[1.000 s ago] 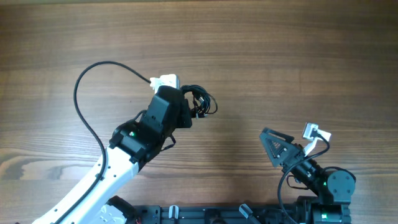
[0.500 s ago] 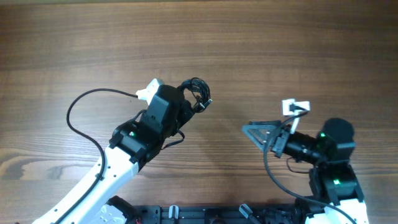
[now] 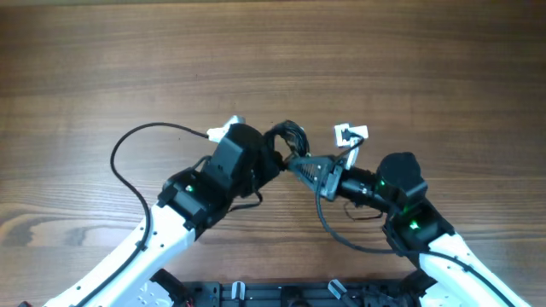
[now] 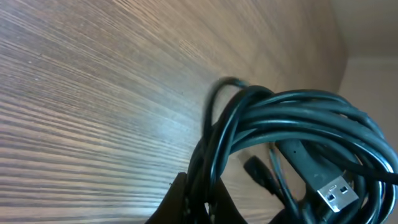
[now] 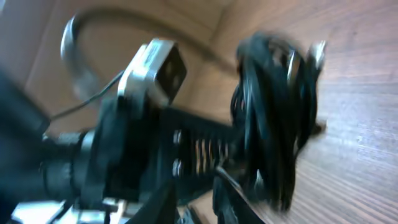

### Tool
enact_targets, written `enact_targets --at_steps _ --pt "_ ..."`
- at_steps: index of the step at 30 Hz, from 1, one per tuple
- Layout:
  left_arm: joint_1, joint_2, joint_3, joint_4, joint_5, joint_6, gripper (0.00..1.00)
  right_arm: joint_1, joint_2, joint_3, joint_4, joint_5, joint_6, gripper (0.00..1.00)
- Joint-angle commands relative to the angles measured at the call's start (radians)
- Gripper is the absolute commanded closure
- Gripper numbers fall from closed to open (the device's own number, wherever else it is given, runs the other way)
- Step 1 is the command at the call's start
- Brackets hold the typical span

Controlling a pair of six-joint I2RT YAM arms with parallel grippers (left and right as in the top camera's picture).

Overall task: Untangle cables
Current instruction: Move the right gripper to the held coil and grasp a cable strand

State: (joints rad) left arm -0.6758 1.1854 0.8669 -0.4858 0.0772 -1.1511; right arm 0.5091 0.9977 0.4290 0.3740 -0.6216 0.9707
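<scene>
The cables (image 3: 286, 136) are a small black coiled bundle held well above the wooden table. My left gripper (image 3: 271, 159) is shut on the bundle's lower strands. In the left wrist view the coils (image 4: 298, 124) fan out above the closed jaws (image 4: 200, 199), and a silver USB plug (image 4: 333, 194) sticks out at the lower right. My right gripper (image 3: 295, 164) has its tips at the bundle's near edge, facing the left gripper. The right wrist view is blurred. There the bundle (image 5: 273, 106) hangs just past my narrowly parted fingers (image 5: 198, 202), and whether they pinch a strand is unclear.
The left arm's thick black wire (image 3: 128, 162) loops out over the table to the left. The right arm's own wire (image 3: 341, 234) curls under its wrist. In the right wrist view the left arm's wrist camera (image 5: 155, 65) is very close, at the upper left.
The right arm swung from the lower right up to the bundle, with its jaws narrowing from wide open. The left gripper carried the bundle slightly right, still shut on it.
</scene>
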Motion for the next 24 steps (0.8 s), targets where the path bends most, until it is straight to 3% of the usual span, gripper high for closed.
enact_targets --at_steps 1,12,14,18,21,24 --pt "-0.041 -0.011 0.013 0.002 0.013 0.134 0.96 0.004 0.04 0.012 0.043 0.084 0.09 0.8" --pt "-0.077 -0.029 0.013 0.102 0.12 0.311 0.96 0.004 0.054 0.012 -0.126 0.266 0.139 0.8" --pt "-0.059 -0.048 0.013 0.109 0.12 0.314 0.96 0.004 0.052 0.012 -0.123 0.254 0.134 0.72" --pt "-0.012 -0.095 0.013 0.104 0.087 0.472 0.96 0.004 0.016 0.013 -0.059 0.204 0.125 0.56" --pt "0.039 -0.092 0.013 0.031 -0.098 0.496 0.96 0.004 -0.058 0.013 -0.063 0.15 0.127 0.28" --pt "0.092 -0.09 0.013 -0.009 -0.237 0.492 0.96 0.004 -0.13 0.013 -0.121 0.126 0.082 0.22"
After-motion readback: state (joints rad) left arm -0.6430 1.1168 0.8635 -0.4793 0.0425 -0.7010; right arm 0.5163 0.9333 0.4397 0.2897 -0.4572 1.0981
